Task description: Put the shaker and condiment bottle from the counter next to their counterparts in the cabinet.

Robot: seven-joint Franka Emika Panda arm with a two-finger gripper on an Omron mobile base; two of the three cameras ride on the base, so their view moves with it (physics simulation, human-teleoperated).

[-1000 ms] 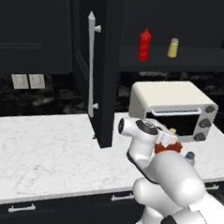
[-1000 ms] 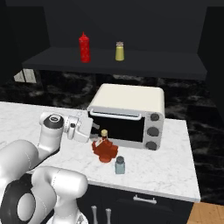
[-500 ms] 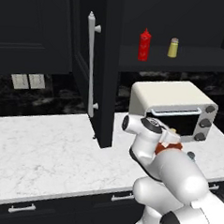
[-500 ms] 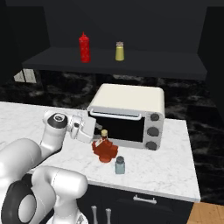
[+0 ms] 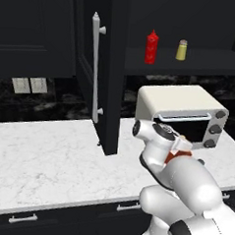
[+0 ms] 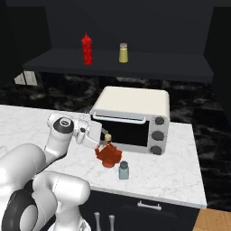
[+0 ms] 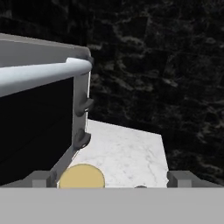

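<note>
The big black cabinet [image 5: 113, 65] stands open, with its door [image 5: 90, 73] swung out to the left, and on its dark shelf [image 6: 135, 63] the red squeeze bottle [image 6: 87, 48] and the yellowish shaker [image 6: 123, 53] wait side by side. Below it the white counter [image 5: 48, 159] holds a cream toaster oven [image 6: 131, 117] against the back wall. None of these big things has moved in the last second. What has changed is the arm [image 5: 184, 187]: it has leaned further forward and to the right, so the hand is now closer to the toaster oven's front and right beside the brown-orange bottle. That looks like the start of the first pick, and nothing has gone up to the shelf yet. The arm is bent low over the counter, with its hand pointing along the toaster oven's front toward the far end of the counter. The gripper [image 7: 111, 178] is spread wide and holds nothing. The brown-orange bottle [image 6: 108, 153] stands on the counter just in front of the toaster oven, and in the hand view its tan cap [image 7: 82, 176] sits between the two fingertips, nearer the left one. The small blue-grey shaker [image 6: 123, 170] stands on the counter just beside that bottle, toward the front edge, untouched.
</note>
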